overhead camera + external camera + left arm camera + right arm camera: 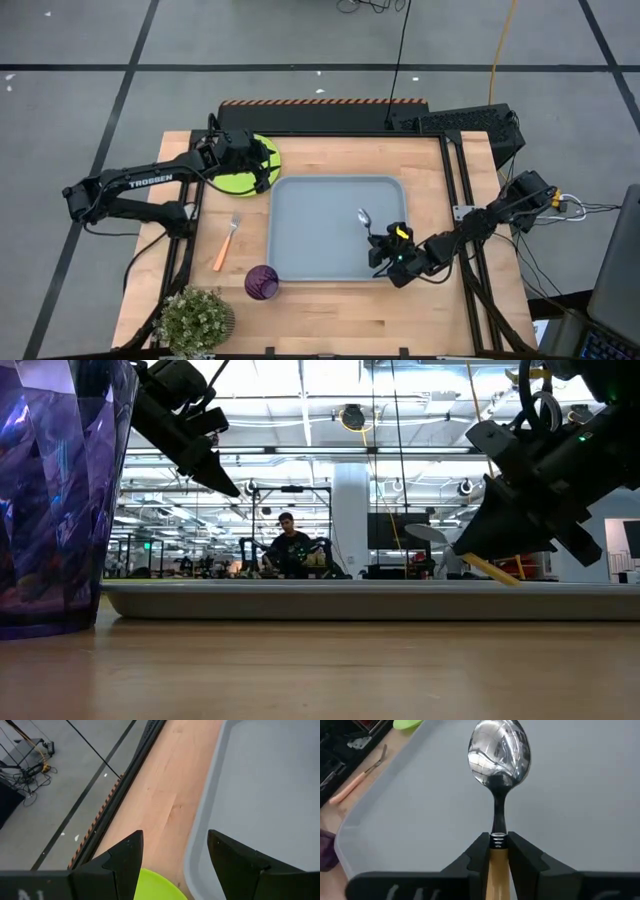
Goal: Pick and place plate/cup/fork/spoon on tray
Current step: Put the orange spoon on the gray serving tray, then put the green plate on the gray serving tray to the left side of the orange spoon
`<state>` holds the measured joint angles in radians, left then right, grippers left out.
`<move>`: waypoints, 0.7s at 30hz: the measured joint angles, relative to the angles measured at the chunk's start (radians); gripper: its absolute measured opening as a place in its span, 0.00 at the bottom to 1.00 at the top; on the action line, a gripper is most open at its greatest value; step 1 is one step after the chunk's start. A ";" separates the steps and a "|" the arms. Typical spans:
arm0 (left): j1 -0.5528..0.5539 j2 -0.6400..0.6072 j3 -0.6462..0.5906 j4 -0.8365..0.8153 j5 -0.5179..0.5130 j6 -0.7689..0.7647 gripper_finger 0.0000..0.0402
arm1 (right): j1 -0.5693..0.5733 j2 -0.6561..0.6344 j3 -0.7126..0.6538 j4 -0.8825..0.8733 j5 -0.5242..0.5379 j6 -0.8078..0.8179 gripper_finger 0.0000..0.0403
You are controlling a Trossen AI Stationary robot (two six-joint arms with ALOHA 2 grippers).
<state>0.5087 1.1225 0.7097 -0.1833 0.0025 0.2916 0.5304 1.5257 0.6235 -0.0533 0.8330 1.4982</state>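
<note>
The right hand (386, 243) is over the near right part of the tray (310, 230), its two fingers (475, 855) pressed against the tan handle of the spoon (498, 755). The spoon's silver bowl points toward the middle of the tray, and in the low view the handle slants down toward the tray floor; whether the bowl touches the tray cannot be told.

The left hand (262, 172) hovers above the plate (245, 165), which lies on the desk (330, 300) just beside the tray's far left corner. Its fingers (125, 862) are about half open and hold nothing, with the plate's green edge showing between them.

The fork (226, 243) lies on the desk to the left of the tray, tines pointing away from the near edge. The cup (262, 283) stands upright near the tray's near left corner, beside a small potted plant (193, 320). A person (290, 545) sits far behind in the room.
</note>
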 joint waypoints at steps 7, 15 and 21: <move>0.000 0.000 0.000 -0.008 0.000 0.000 0.56 | -0.001 0.000 0.000 -0.006 0.004 0.000 0.34; 0.000 0.000 0.000 -0.009 0.000 0.000 0.56 | -0.016 0.000 0.000 0.003 0.003 -0.001 0.57; 0.000 0.000 0.000 -0.008 0.000 0.000 0.56 | -0.048 -0.029 0.000 0.101 -0.068 -0.115 0.58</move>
<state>0.5090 1.1225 0.7097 -0.1914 0.0025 0.2920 0.4824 1.4968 0.6239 0.0474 0.7652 1.3831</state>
